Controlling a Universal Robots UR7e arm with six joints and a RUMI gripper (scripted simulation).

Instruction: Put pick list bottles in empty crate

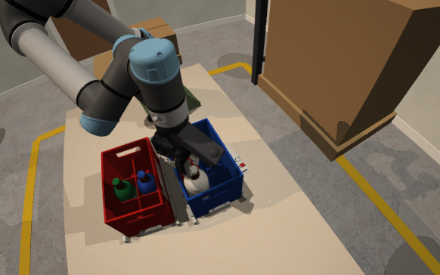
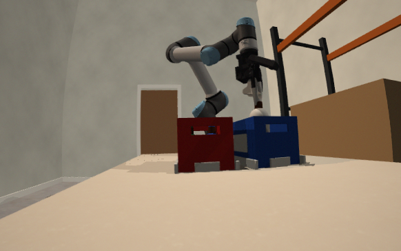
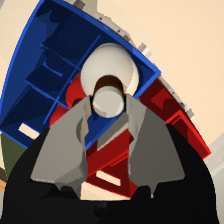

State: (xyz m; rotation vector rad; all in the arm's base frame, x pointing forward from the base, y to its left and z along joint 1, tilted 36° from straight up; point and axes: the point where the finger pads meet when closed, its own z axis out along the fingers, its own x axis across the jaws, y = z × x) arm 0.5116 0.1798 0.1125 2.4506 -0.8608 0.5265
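Observation:
My gripper (image 1: 192, 171) (image 2: 258, 101) (image 3: 108, 95) is shut on the neck of a white bottle (image 1: 196, 185) (image 2: 258, 112) (image 3: 110, 61). The bottle is roughly upright in the near left compartment of the blue crate (image 1: 223, 196) (image 2: 274, 146) (image 3: 25, 60), with its shoulder above the rim; its base is hidden. Two red bottles (image 3: 74, 91) (image 3: 57, 116) stand behind it in the blue crate. The red crate (image 1: 138, 223) (image 2: 205, 148) holds a green bottle (image 1: 125, 190) and a blue bottle (image 1: 147, 185). The pick list (image 1: 237, 156) lies right of the blue crate, mostly hidden.
The red crate stands close along the left side of the blue crate, with a narrow gap between them. A dark green object (image 1: 192, 99) lies behind the crates, partly behind the arm. A large cardboard box (image 1: 335, 75) (image 2: 343, 124) stands off to the right.

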